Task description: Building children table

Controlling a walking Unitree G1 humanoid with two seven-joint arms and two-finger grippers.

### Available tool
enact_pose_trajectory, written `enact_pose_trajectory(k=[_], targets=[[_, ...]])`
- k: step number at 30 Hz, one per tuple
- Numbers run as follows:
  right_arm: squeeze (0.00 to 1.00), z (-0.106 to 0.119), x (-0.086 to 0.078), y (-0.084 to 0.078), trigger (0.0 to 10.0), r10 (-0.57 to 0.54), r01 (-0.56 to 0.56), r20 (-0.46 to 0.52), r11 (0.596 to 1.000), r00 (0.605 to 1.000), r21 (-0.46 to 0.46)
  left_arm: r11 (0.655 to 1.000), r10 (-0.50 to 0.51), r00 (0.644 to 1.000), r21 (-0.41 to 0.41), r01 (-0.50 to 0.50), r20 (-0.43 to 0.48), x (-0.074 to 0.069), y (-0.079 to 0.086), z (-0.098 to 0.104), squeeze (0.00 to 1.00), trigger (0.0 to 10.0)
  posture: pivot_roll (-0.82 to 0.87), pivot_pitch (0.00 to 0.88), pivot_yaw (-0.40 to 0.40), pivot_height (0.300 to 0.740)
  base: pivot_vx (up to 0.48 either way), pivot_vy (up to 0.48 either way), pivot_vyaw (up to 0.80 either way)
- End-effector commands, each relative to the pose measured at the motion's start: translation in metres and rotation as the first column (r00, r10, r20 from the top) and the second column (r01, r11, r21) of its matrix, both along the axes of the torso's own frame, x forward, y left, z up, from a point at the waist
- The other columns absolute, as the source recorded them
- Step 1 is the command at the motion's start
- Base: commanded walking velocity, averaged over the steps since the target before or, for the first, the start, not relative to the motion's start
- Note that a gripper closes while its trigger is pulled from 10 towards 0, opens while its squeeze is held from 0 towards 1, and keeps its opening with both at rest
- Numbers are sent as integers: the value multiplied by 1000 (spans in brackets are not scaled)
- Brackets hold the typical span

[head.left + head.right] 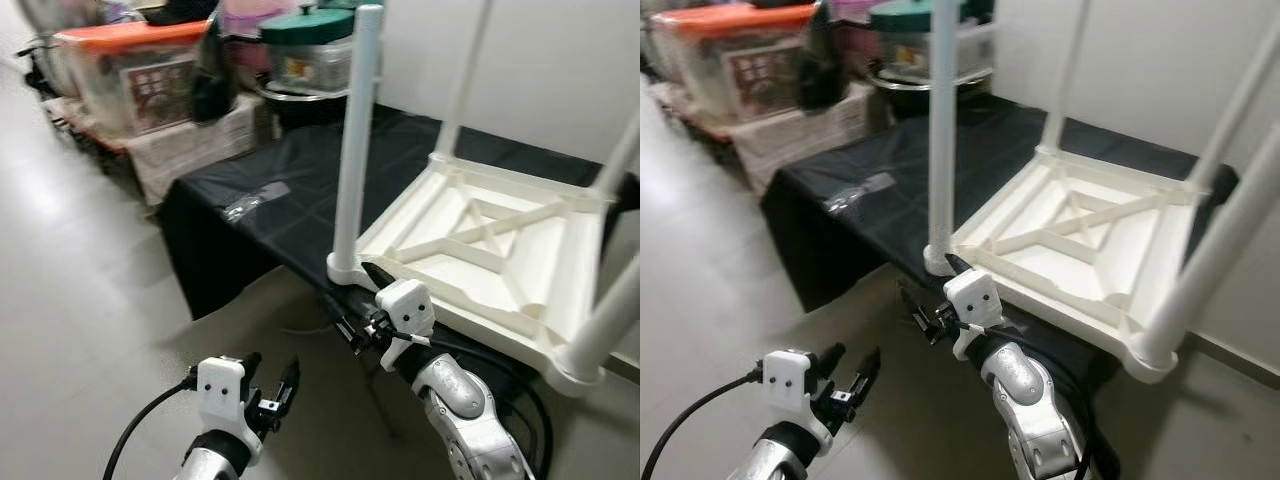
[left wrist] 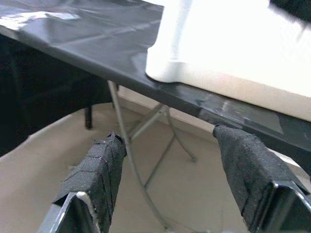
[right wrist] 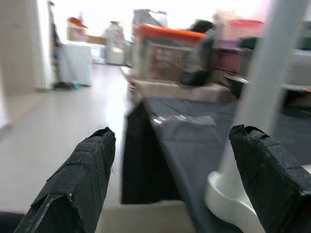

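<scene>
In the left eye view, the white children table [image 1: 490,255] lies upside down on the black desk [image 1: 290,190], legs up. The right pincer [image 1: 350,325] sits just below its near corner leg [image 1: 355,140]; the left pincer [image 1: 272,392] hangs lower, well apart.

Left wrist view: fingers [image 2: 97,165] apart, holding nothing.

Right wrist view: fingers [image 3: 82,165] wide apart beside the leg. I think it should close slowly around the leg, keeping it straight.

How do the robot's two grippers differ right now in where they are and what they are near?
The right gripper is raised to the edge of the black-covered table, beside the near leg of the upturned white children's table. The left gripper sits lower, over the floor, short of the table edge and away from the leg. Both are open and hold nothing.
</scene>
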State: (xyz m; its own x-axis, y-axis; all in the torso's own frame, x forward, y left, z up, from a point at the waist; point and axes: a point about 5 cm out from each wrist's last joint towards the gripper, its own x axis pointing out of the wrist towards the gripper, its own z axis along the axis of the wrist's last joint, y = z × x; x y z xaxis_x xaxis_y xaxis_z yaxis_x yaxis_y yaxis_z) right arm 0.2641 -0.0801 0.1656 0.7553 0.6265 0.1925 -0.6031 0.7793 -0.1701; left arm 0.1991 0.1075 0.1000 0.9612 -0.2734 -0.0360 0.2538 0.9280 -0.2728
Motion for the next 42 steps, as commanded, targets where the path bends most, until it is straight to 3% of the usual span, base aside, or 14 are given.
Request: enact_pose_trajectory(k=[1, 22, 26, 28, 29, 31, 33, 34, 35, 37, 39, 40, 42], targets=[[0, 11, -2, 10, 10000, 70, -70, 21, 997, 997, 16, 1000, 3, 1000, -1, -3, -19, -1, 1, -2, 0, 10000, 17, 0, 15, 740, 0, 0, -788], [0, 21, 10, 1, 10000, 4, -5, 26, 999, 1000, 37, 1000, 4, 1000, -4, -4, -27, -2, 3, -2, 0, 10000, 23, 0, 23, 740, 0, 0, -770], [0, 33, 20, 5, 10000, -6, 2, 63, 998, 998, 62, 1000, 6, 1000, -6, -6, -29, -2, 3, -2, 0, 10000, 22, 0, 21, 740, 0, 0, -769], [0, 39, 30, 4, 10000, -9, 6, 54, 998, 998, 58, 1000, 8, 1000, -7, -8, -29, -2, 3, -1, 0, 10000, 24, 0, 19, 740, 0, 0, 0], [0, 41, 41, 1, 10000, -25, 24, 28, 1000, 999, 13, 1000, 9, 1000, -8, -9, -28, -2, 3, -1, 0, 10000, 26, 3, 18, 740, 0, 0, 0], [0, 41, 41, 1, 10000, -25, 24, 28, 1000, 999, 13, 1000, 9, 1000, -8, -9, -28, -2, 3, -1, 0, 10000, 26, 3, 18, 740, 0, 0, 0], [0, 43, 72, -14, 10000, -96, 90, -46, 990, 994, -106, 1000, 9, 1000, -12, -9, -29, -4, 1, 0, 0, 10000, 23, 29, 20, 740, 0, 0, 0], [0, 43, 72, -14, 10000, -96, 90, -46, 990, 994, -106, 1000, 9, 1000, -12, -9, -29, -4, 1, 0, 0, 10000, 23, 29, 20, 740, 0, 0, 0], [0, 44, 83, -21, 10000, -131, 118, -76, 980, 988, -157, 1000, 8, 1000, -13, -8, -30, -5, 1, 1, 0, 10000, 23, 29, 20, 740, 0, 0, 0], [0, 49, 110, -45, 10000, -279, 232, -148, 935, 949, -269, 1000, 5, 999, -15, -5, -32, -8, 0, 4, 0, 10000, 31, 53, 18, 740, 0, 0, 0], [0, 53, 117, -53, 10000, -304, 249, -159, 922, 939, -297, 1000, 4, 1000, -17, -5, -31, -10, -1, 5, 0, 10000, 36, 71, 19, 740, 0, 0, 0], [0, 58, 126, -67, 10000, -329, 257, -156, 899, 931, -355, 1000, 4, 999, -20, -4, -34, -11, -2, 6, 0, 10000, 36, 77, 18, 740, 0, 0, 0], [0, 61, 131, -74, 10000, -325, 239, -183, 895, 928, -377, 1000, 3, 999, -24, -3, -36, -13, -2, 7, 0, 10000, 31, 97, 19, 740, 0, 0, 0]])
